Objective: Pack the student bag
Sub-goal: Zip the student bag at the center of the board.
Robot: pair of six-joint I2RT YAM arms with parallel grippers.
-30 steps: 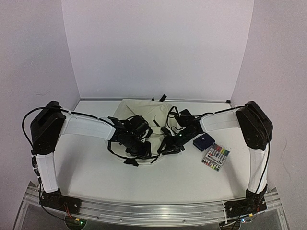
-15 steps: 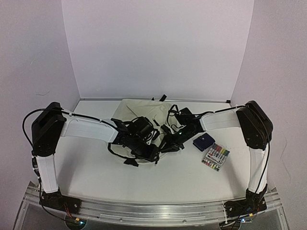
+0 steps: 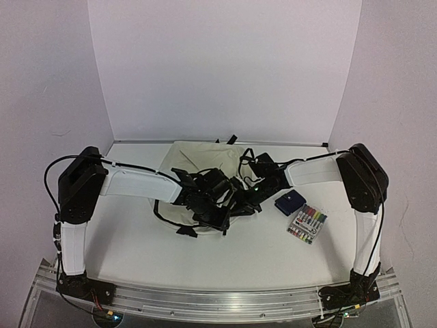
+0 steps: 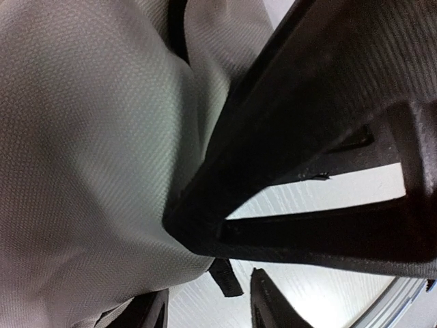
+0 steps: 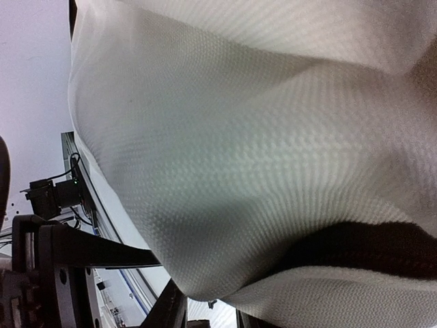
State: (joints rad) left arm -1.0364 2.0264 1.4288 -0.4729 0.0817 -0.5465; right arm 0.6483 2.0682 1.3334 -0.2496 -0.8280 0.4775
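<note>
The student bag (image 3: 196,161), cream fabric with black straps, lies at the table's middle back. Both grippers meet at its near edge. My left gripper (image 3: 220,213) is open; in the left wrist view its fingers (image 4: 272,306) stand apart over bare table, with a short black strap end (image 4: 226,277) hanging between them and the bag's cloth (image 4: 89,157) beside the left finger. My right gripper (image 3: 244,203) is partly open at a fold of the bag's fabric (image 5: 225,205), which bulges down between its fingers (image 5: 169,309). The black truss-shaped finger (image 4: 321,137) of the right gripper fills the left wrist view.
A small navy blue pouch (image 3: 289,203) lies right of the bag. A clear pack of coloured markers (image 3: 307,224) sits just in front of it. Black straps (image 3: 167,217) trail from the bag's left front. White walls close the back and sides.
My left arm has swung right along the bag's near edge until its gripper sits next to the right gripper. The right arm has hardly moved.
</note>
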